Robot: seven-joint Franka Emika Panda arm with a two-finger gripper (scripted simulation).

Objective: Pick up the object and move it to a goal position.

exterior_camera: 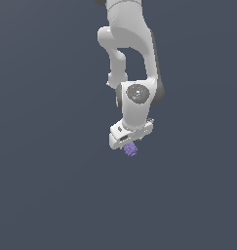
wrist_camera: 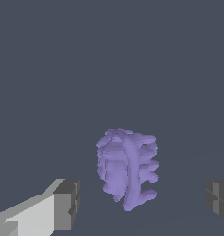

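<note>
The object [wrist_camera: 127, 168] is a small purple lump with knobbly ridges, lying on the dark grey floor. In the wrist view it sits between my two dark finger pads [wrist_camera: 67, 203], with a clear gap to each pad. My gripper [wrist_camera: 142, 203] is open around it and touches nothing. In the exterior view the white arm reaches down, and the gripper [exterior_camera: 129, 144] hangs just over the object [exterior_camera: 131, 150], which peeks out beneath the hand. The fingers themselves are mostly hidden there by the hand.
A plain dark grey floor [exterior_camera: 51, 195] surrounds the arm on all sides. No other objects, containers or goal marker show in either view.
</note>
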